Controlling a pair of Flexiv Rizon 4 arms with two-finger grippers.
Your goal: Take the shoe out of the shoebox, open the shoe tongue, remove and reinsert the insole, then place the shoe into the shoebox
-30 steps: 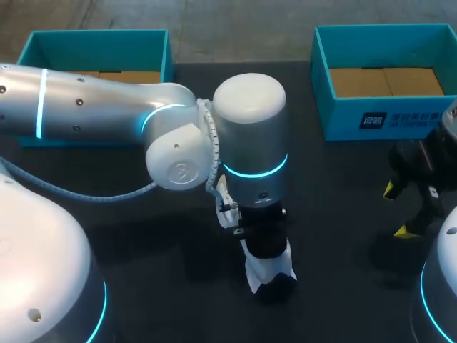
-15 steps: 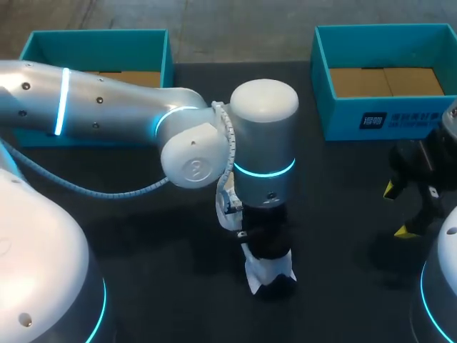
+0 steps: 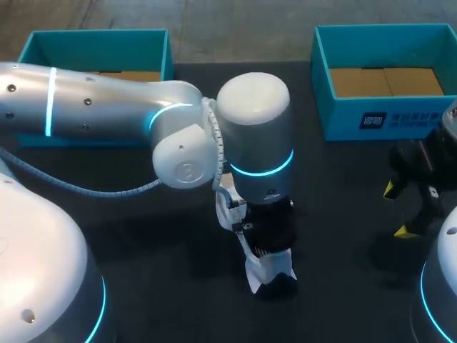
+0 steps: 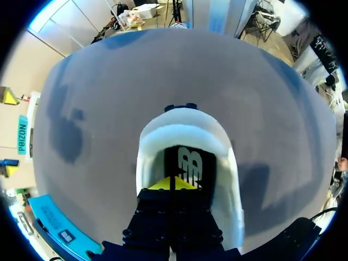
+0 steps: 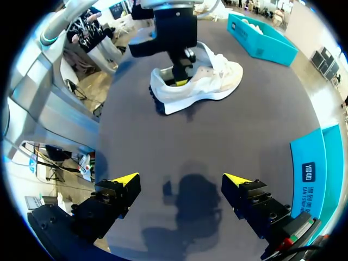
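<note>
— Swinging back leftward, that arm; the left gripper (image 4: 174,184) stays pinched tight down inside the shoe (image 3: 272,271), near the table's (image 3: 335,193) front edge.
— Insole (image 4: 187,163) caught?
— Can't tell. The shoe hasn't budged. The right gripper (image 5: 181,178) hangs spread and empty by the right edge. Shoeboxes (image 3: 343,114) sit at the far corners, and nothing looks in the way.

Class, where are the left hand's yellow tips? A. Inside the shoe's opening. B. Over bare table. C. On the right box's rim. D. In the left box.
A: the left wrist view shows the left hand down inside the white shoe, at its opening.
</note>
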